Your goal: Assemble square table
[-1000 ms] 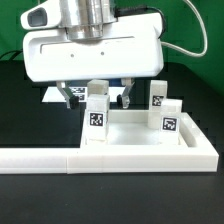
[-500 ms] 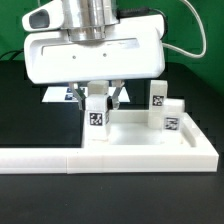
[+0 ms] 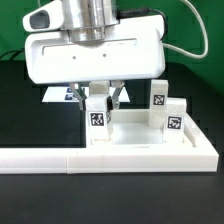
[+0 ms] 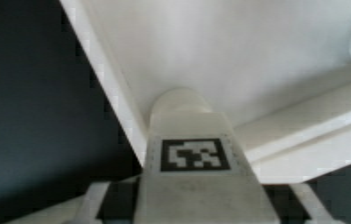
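The tabletop (image 3: 150,140) lies flat on the surface (image 3: 30,115), directly behind the long L-shaped barrier (image 3: 60,158). One leg (image 3: 97,112) stands upright at the tabletop's corner toward the exterior view's left, between the jaws of the gripper (image 3: 97,97) (the wrist view places the leg (image 4: 193,140) against the tabletop's rim). Two further legs (image 3: 163,108) stand toward the exterior view's right. The marker board (image 3: 58,94) lies behind the gripper.

The exterior view faces the pincer (image 3: 98,97) head-on from low over the black worktop (image 3: 30,195), close enough that the arm's housing fills its upper half. The wrist view looks down between the fingers, very near. Both share the tagged leg (image 3: 97,115) (image 4: 195,150) beneath the pincer.
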`<move>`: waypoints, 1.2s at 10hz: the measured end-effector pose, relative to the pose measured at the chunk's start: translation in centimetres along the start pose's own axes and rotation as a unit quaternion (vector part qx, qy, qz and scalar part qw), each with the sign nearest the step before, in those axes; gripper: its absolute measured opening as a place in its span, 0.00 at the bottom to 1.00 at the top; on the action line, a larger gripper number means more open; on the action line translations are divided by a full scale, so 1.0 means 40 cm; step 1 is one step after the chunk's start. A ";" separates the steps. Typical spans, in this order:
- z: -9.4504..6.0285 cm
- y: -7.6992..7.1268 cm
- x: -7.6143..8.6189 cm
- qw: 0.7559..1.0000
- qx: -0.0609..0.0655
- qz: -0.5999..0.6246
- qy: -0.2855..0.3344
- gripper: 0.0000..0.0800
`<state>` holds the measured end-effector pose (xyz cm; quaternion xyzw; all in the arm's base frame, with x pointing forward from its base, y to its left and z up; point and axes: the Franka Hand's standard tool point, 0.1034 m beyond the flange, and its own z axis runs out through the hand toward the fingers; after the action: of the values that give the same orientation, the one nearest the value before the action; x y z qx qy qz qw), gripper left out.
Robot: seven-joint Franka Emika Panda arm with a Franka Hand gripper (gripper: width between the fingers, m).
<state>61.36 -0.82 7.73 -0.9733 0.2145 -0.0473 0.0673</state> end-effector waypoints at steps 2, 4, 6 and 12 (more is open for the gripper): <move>0.003 -0.017 -0.012 0.993 0.008 0.121 0.005 0.36; 0.004 -0.019 -0.014 0.972 0.010 0.234 0.012 0.36; 0.007 -0.031 -0.023 0.938 0.008 0.347 0.013 0.36; 0.010 -0.040 -0.027 0.904 0.012 0.428 0.010 0.45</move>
<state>61.07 1.11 7.50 -0.7867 0.6101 -0.0261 0.0906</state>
